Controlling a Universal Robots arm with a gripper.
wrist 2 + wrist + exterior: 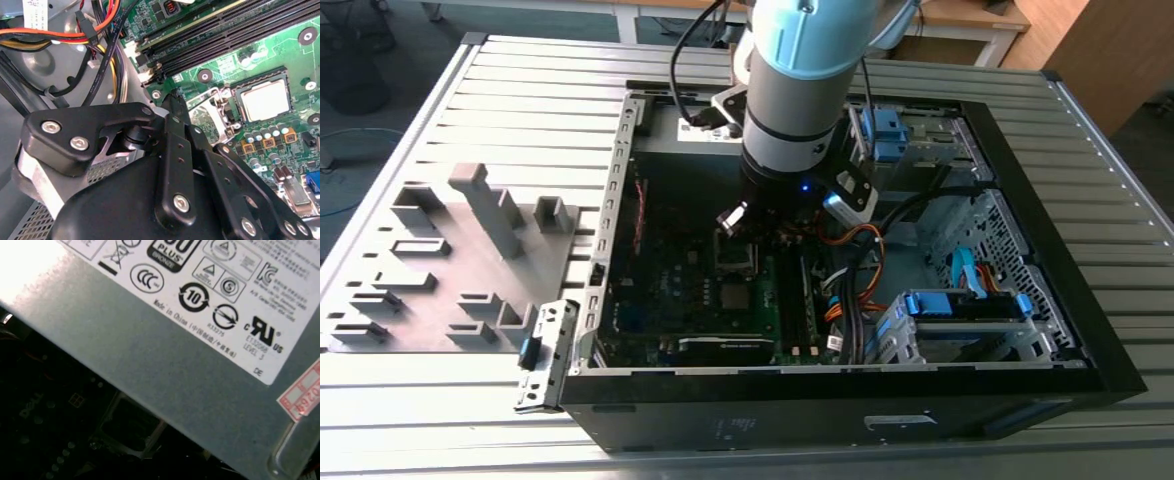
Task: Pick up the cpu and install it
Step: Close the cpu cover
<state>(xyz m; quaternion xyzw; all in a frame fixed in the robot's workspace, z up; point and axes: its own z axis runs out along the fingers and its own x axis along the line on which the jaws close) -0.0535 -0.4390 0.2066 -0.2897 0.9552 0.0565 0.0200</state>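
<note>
Squarely, cpu (265, 100) within socket rim (260, 82).

White label (215, 285) on grey box (150, 370) — certification symbols, small print

The cpu (265, 100) has a dull silvery metal top. The motherboard (225, 65) is glossy green. The power supply (150, 365) is matt grey metal with a white paper label (225, 290). The table (440, 440) is ribbed bare metal; the tray (454, 285) matt grey plastic.
</note>
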